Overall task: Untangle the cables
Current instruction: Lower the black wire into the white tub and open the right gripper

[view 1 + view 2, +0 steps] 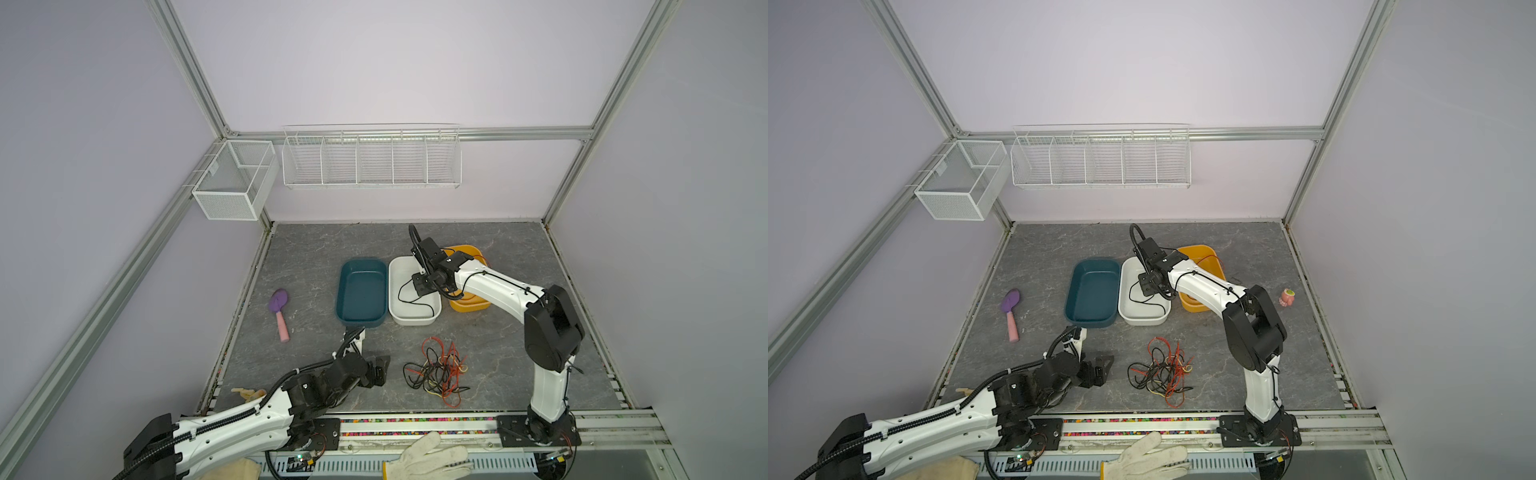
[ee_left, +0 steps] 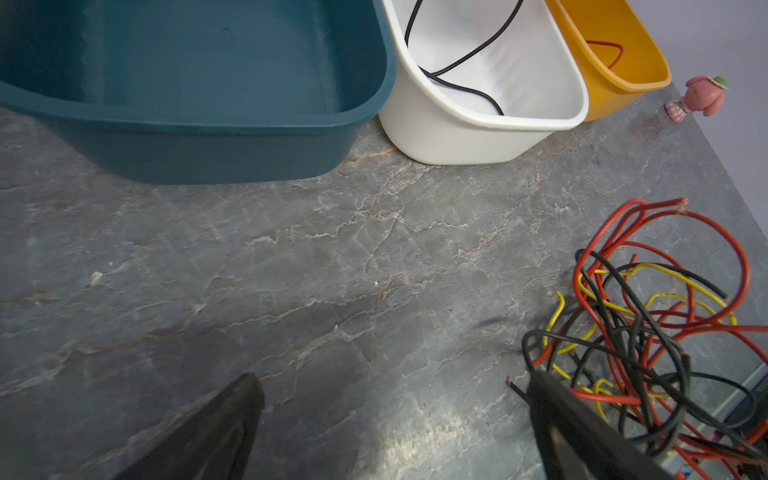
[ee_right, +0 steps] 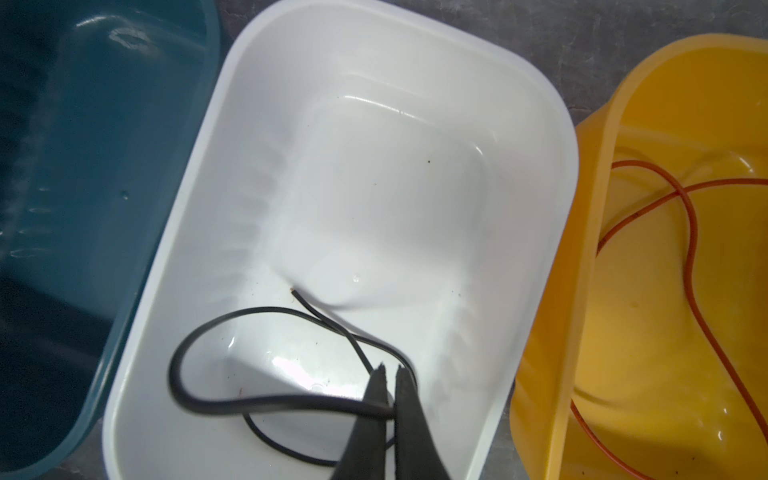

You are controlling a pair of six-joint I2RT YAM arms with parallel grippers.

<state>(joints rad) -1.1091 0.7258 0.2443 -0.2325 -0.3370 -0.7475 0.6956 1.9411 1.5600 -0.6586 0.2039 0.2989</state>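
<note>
Black cable (image 3: 291, 402) looped in white bin (image 3: 552, 199), pinched by right gripper (image 3: 390, 368) (left gripper (image 2: 392, 376) wide, beside tangle (image 1: 438, 374)).

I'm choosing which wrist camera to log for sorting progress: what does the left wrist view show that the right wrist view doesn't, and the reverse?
Only the left wrist view shows the tangled pile of cables, a pink toy and the open left hand. Only the right wrist view shows the right hand pinching the black cable. Both show the teal tub, the white tub holding that black cable, and the yellow tub holding a red cable.
</note>
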